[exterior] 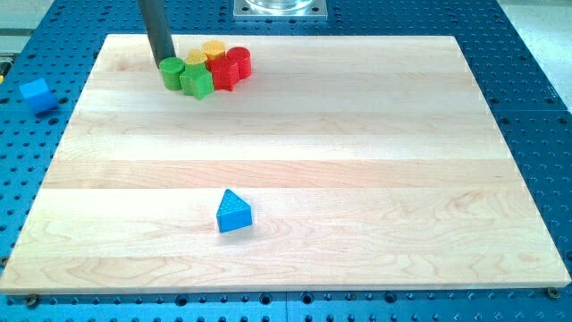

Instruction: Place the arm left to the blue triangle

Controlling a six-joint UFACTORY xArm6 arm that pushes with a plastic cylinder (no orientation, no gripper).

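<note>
The blue triangle [233, 212] lies on the wooden board [357, 134], left of centre toward the view's bottom. My tip [161, 65] is at the view's top left, just left of a green cylinder [172, 73] in a cluster of blocks. The tip is far up and to the left of the blue triangle.
The cluster at the top left holds the green cylinder, a green star-like block [197, 81], two yellow blocks [213, 50], a red cylinder [238, 61] and a red block [222, 73]. A blue cube [37, 94] sits off the board on the perforated blue table at the view's left.
</note>
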